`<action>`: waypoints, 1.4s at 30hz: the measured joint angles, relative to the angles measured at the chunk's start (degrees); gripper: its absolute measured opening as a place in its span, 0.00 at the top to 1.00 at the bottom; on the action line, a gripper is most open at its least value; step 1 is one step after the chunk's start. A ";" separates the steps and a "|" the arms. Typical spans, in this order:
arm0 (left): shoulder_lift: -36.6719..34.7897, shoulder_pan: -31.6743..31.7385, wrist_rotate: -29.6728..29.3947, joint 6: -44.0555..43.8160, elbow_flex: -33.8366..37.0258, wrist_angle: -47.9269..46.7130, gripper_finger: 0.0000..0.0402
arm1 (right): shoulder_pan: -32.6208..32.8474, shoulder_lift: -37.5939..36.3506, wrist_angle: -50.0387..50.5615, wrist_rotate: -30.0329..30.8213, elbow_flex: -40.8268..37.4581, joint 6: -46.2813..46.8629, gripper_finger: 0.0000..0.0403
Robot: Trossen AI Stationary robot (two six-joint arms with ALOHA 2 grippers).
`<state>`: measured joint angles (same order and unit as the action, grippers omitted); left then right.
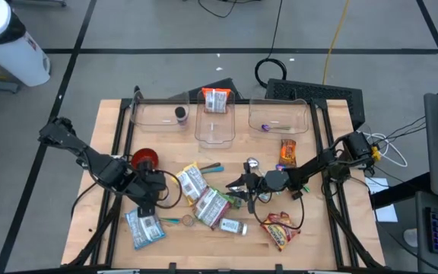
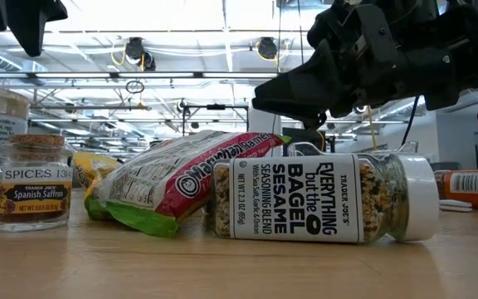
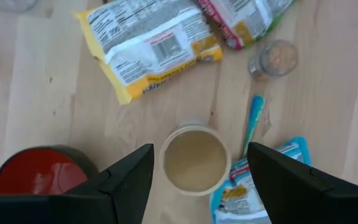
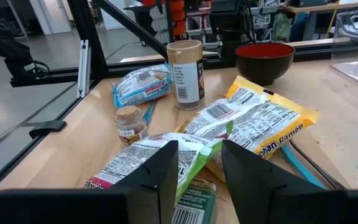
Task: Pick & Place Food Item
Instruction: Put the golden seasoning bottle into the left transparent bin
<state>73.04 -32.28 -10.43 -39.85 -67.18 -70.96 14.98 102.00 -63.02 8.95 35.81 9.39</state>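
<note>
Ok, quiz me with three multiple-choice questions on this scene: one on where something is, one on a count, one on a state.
1. Where is the red bowl? A on the table's left half; B on the floor; C stacked on a jar.
2. How many clear bins line the far edge? A two; B three; C five.
3. How is the sesame jar? A upright; B lying on its side; C lidless.
Answers: A, the high view shows it there; B, three stand side by side; B, its label reads sideways in the low view.
</note>
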 joint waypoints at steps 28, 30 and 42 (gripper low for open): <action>0.01 0.49 0.63 -1.75 5.81 2.33 0.01 | 0.02 0.02 2.13 -0.02 0.00 0.44 0.72; 0.01 0.49 1.02 -2.59 7.62 2.93 0.01 | 0.02 0.01 2.13 -0.01 0.00 0.44 0.72; -0.01 0.52 5.43 -0.77 11.57 10.93 0.03 | 0.02 0.00 2.07 0.00 -0.02 0.44 0.72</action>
<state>73.03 -31.77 -5.00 -40.62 -55.61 -60.03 15.00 102.00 -60.95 8.95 35.79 9.82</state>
